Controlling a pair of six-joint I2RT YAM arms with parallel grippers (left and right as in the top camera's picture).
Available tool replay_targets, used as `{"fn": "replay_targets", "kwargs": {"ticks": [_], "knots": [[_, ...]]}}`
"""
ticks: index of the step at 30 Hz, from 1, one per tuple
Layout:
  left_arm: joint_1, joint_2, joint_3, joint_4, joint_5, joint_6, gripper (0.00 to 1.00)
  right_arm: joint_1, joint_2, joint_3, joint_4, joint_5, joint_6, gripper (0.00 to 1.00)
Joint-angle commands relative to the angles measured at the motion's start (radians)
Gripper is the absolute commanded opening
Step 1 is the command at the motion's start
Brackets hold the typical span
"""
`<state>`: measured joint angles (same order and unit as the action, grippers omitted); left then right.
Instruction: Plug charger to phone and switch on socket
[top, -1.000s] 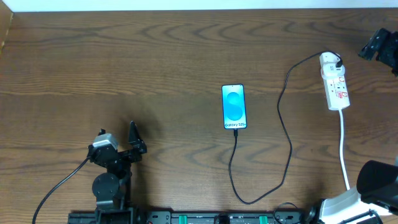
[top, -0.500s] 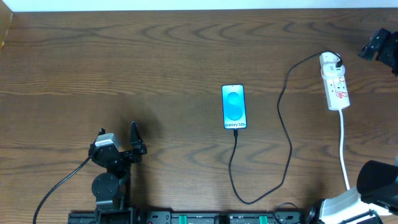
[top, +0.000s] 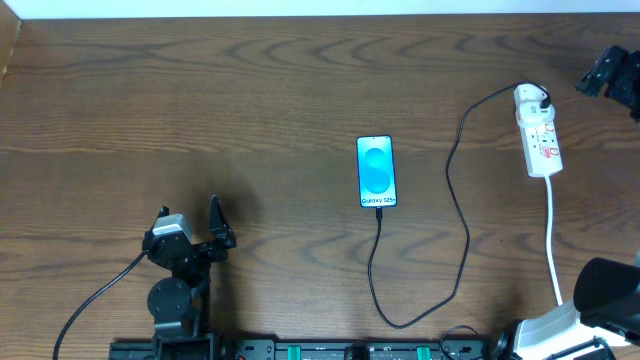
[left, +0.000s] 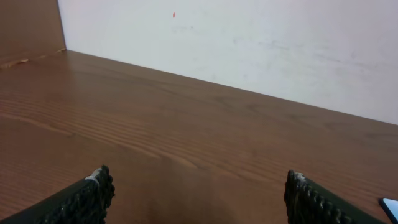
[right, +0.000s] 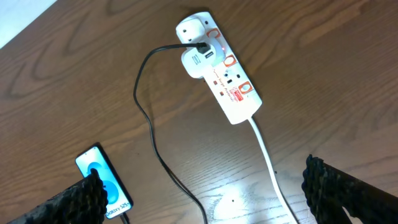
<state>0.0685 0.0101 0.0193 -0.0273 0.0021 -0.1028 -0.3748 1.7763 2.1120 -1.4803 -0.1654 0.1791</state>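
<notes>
**Charger looks plugged in at both ends; both grippers empty and clear**

Nearest the robot's base, the left gripper (left: 198, 180) hangs low over the bare table (top: 250, 100). Its fingers (left: 81, 199) are spread wide and hold nothing. It is well apart from everything the task concerns.

The charger (top: 455, 200) lies loose on the wood. It loops close to the base, and one end runs up to the bottom edge of the phone (top: 376, 172), where it appears to be seated. The joint is too small to confirm.

The phone lies flat near the middle of the table with its blue screen lit.

From the loop, the cable's other run climbs toward the far right. It ends at a plug head (right: 198, 59) pushed into the far end of the socket (right: 233, 87). The socket lies flat, and its white cord (right: 267, 155) trails back toward the base.

Similar red-orange marks show at all the switches, so whether that outlet is switched on is unclear.

Farthest out, the right gripper (right: 204, 174) hovers above and beyond the socket without touching it. Its fingers are wide apart and empty.

Judged from this, the first step seems done, and nothing obvious is left beyond confirming the switch.
</notes>
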Motion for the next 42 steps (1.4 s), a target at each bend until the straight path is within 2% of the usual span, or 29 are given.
{"fn": "replay_targets", "kwargs": {"ticks": [1,16,25,32,42], "knots": [[0.005,-0.006,-0.015,-0.046,0.002,0.017,0.89,0.003,-0.002,0.006,-0.001,-0.001,0.010,0.99],[0.005,-0.006,-0.015,-0.046,0.002,0.016,0.89,0.002,0.002,0.006,0.009,0.019,0.011,0.99],[0.005,-0.006,-0.015,-0.046,0.002,0.016,0.89,0.056,0.002,-0.098,0.156,0.024,0.047,0.99],[0.005,-0.006,-0.015,-0.046,0.002,0.017,0.89,0.189,0.002,-0.375,0.425,0.026,0.071,0.99],[0.005,-0.006,-0.015,-0.046,0.002,0.016,0.89,0.399,0.002,-0.850,0.965,0.061,0.071,0.99]]}}
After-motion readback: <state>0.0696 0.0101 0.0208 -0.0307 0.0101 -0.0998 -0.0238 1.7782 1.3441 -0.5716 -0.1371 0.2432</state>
